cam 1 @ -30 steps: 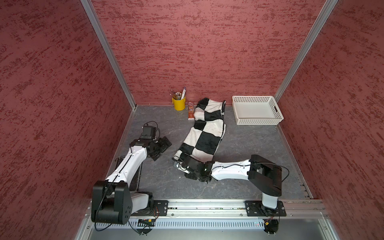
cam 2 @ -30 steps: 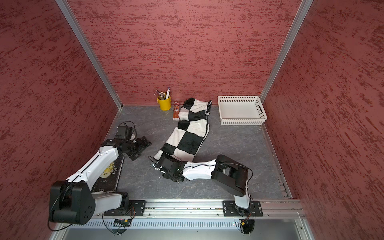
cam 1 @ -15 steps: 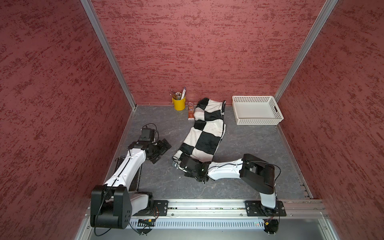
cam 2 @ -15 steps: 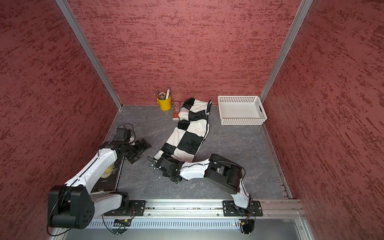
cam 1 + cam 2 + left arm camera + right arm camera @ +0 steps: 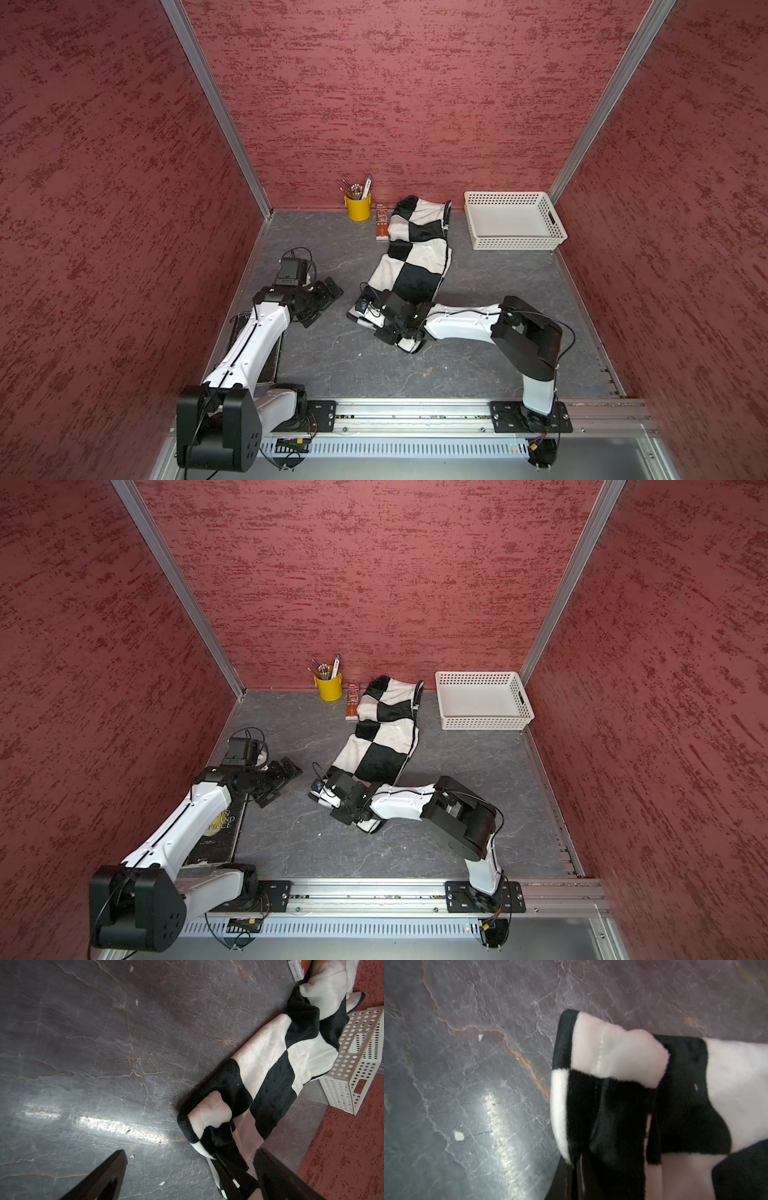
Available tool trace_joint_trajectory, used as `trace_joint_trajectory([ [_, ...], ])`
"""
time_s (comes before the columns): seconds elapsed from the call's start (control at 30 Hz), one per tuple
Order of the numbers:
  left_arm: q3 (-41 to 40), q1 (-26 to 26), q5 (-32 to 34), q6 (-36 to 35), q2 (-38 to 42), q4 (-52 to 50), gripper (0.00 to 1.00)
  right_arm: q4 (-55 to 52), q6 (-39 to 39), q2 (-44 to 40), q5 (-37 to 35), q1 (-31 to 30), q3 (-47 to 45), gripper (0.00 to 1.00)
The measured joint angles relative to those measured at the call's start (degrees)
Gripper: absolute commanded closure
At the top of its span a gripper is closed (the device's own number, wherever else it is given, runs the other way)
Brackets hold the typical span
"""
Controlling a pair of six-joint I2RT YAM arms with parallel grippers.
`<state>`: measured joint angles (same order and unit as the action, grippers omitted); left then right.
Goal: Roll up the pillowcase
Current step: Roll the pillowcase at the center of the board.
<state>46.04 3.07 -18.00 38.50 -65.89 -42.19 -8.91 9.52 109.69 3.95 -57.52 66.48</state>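
Pillowcase [image 5: 415, 257] lies lengthwise on the desk [image 5: 374, 374], running from the back wall toward the centre. Right pincer [image 5: 365, 316] is clamped on its folded near end. Left pincer [image 5: 322, 303] gapes wide, holds nothing, and sits apart from the cloth.

The grey desk [image 5: 328, 245] is carrying a checkered pillowcase [image 5: 419, 257] stretching from its middle to the back wall, a yellow cup [image 5: 358, 208] and small box [image 5: 381, 226] sitting beside its far end, a white basket [image 5: 515, 245] resting far right, and a book [image 5: 216, 837] lying near left.
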Motion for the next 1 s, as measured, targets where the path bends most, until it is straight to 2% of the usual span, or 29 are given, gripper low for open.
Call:
trace_joint_trajectory([
  [0.13,0.0,2.2,0.0,0.0,0.0,0.1,0.00,-2.1,-4.1,-0.4,9.0,4.3,1.7,1.00],
  [0.3,0.0,5.9,0.3,-0.1,-0.3,0.2,0.20,-2.4,-8.5,-0.4,17.8,8.9,2.0,1.00],
  [0.43,0.0,9.5,0.6,-0.3,-0.6,0.3,0.27,-2.3,-11.3,-0.3,23.1,11.9,2.0,1.00],
  [0.73,-1.0,15.9,0.2,0.5,-4.6,5.9,0.66,-0.7,-16.0,1.7,30.7,16.6,2.1,1.00],
  [1.0,4.3,17.0,-1.4,0.7,-16.3,12.4,0.74,-0.2,-17.2,3.9,33.0,18.9,2.5,1.00],
])
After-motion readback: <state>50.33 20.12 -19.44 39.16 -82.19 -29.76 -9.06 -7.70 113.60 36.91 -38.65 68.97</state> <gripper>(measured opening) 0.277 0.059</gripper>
